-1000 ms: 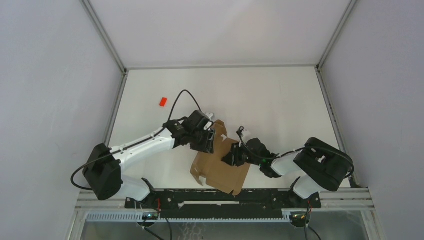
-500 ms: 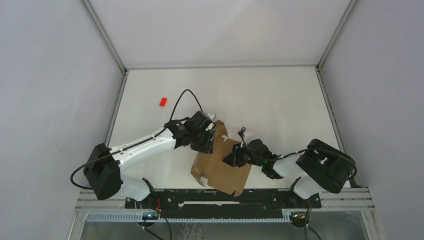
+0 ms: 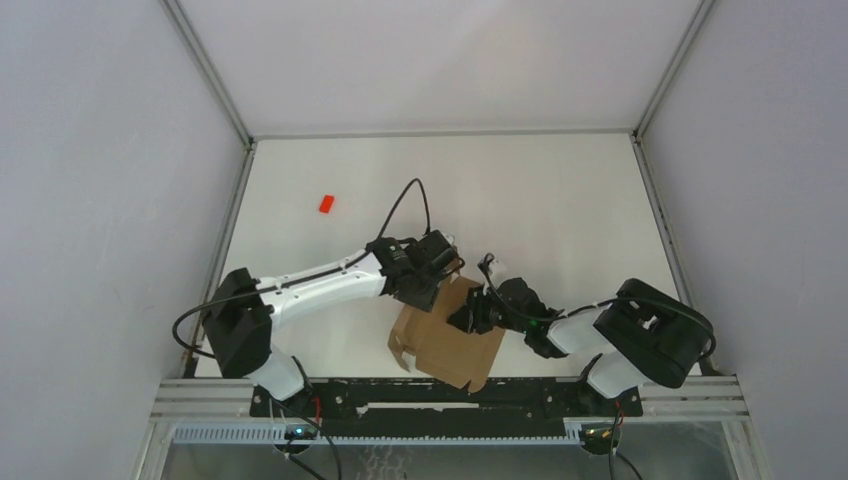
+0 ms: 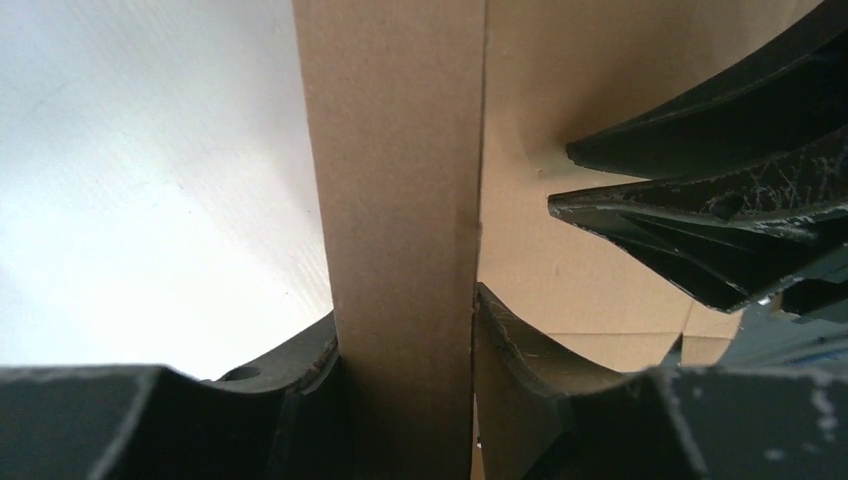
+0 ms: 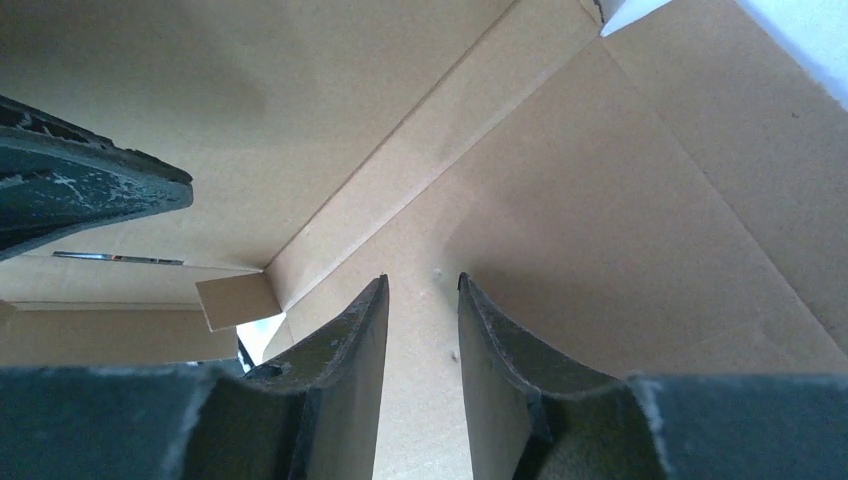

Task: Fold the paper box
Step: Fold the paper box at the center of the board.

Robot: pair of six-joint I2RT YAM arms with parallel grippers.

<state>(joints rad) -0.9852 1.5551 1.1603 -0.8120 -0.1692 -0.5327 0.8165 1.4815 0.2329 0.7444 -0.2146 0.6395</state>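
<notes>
A paper box (image 3: pixel 445 345) of plain brown cardboard, partly folded, is being shown from above. It is lying on the white bench (image 3: pixel 560 200) near the front edge, between the two arm bases and turned cornerwise, with its near corner close to the black rail (image 3: pixel 430 395) that carries the arms. Creases and a small tab are being shown on its inner faces in the wrist views. At the box's far left corner a raised flap is being gripped by the left jaws: in the left wrist view an upright strip of cardboard is being pinched between them, touching both. The right jaws are being held over the box's inner panel from the right side, just beside a crease. They are being held slightly apart, with a narrow gap and nothing between them; whether their tips are touching the cardboard cannot be told. The two sets of jaws are being shown near each other, each visible in the other's wrist view. The left arm (image 3: pixel 320 285) is being seen reaching in from the left and the right arm (image 3: pixel 580 330) from the right. A small red block (image 3: pixel 326 203) is lying well apart on the far left of the bench.
</notes>
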